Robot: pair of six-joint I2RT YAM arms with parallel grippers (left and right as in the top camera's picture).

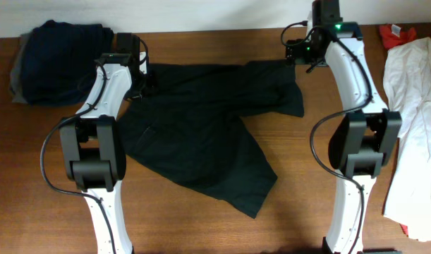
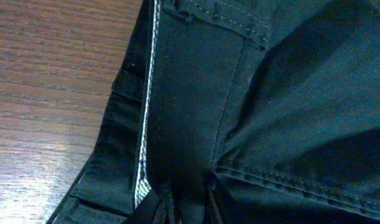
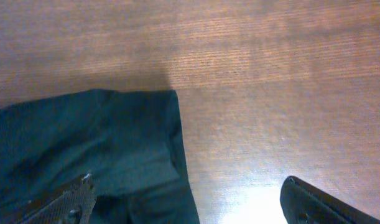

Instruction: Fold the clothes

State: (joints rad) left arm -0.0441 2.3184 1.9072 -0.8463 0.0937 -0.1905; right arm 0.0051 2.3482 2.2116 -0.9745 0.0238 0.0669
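While the black garment (image 1: 201, 134) lies spread and wrinkled on the table (image 1: 307, 176) between the two arms, the step in hand is judged to be the taking of its two far corners before the first fold. The left gripper (image 1: 139, 76) is set low on one end of the garment, and stitched seams are seen directly ahead of it. Cloth is gathered toward its fingers, and the jaws are already closed on it. The right gripper (image 3: 186, 196) is held wide open, and nothing is gripped by it. A hemmed corner of the garment lies under one finger (image 3: 65, 202), and bare wood is seen under the other. For the next move, this gripper probably needs to be lowered and closed on that corner, so that both ends can be lifted evenly.
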